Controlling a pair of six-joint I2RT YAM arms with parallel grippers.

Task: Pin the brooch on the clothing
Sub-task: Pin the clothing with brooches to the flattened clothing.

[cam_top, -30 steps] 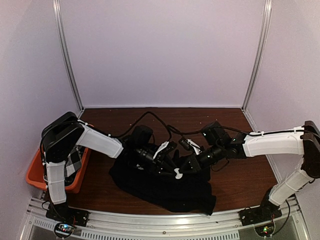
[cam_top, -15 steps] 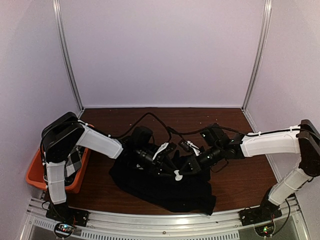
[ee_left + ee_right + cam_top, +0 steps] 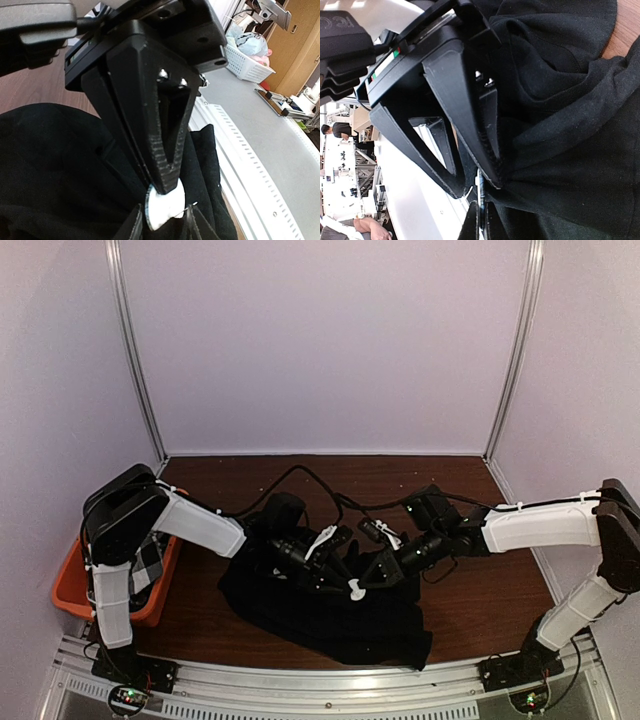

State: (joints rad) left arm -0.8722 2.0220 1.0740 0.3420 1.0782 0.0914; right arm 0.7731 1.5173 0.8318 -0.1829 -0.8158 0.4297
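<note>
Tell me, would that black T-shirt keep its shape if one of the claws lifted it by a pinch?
Probably not. The T-shirt lies crumpled in soft folds on the table, so it likely droops and stretches from any pinch. Pushed, it would probably bunch up rather than slide whole. It looks like light, thin cloth.

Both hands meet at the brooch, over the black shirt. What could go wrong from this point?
The brooch looks held only at its rim, between the fingertips of the left hand, so it may twist or slip out.
The shut right hand touches its top edge, and the crowded hands could collide.
The T-shirt lies bunched in folds, so the pin might catch several layers.
</note>
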